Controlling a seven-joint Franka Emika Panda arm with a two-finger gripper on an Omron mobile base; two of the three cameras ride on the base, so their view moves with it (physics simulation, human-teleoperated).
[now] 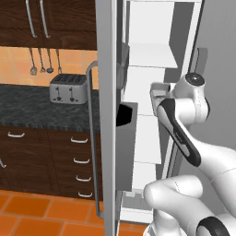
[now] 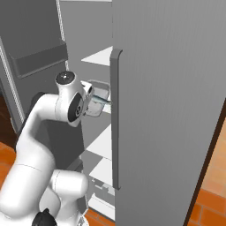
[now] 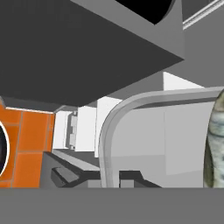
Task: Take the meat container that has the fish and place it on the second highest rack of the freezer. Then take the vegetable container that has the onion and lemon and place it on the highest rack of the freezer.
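My gripper (image 3: 98, 177) is shut on the rim of the meat container (image 3: 131, 109), a shallow see-through greyish tray. The silvery fish (image 3: 215, 144) lies in it at the right edge of the hand view. From the right base view the meat container (image 2: 100, 93) hangs level inside the open freezer, below its top white shelf (image 2: 101, 56) and above a lower shelf (image 2: 103, 139). In the left base view the tray (image 1: 157, 90) shows just left of the hand, in front of the white shelves (image 1: 148, 57). The vegetable container with the onion and lemon is out of view.
The open freezer door (image 1: 108, 115) with a dark door bin (image 1: 126, 138) stands close on the left of the arm. A second grey door (image 2: 167, 110) stands on the right. A toaster (image 1: 69, 88) sits on the dark counter (image 1: 27, 108) above the drawers.
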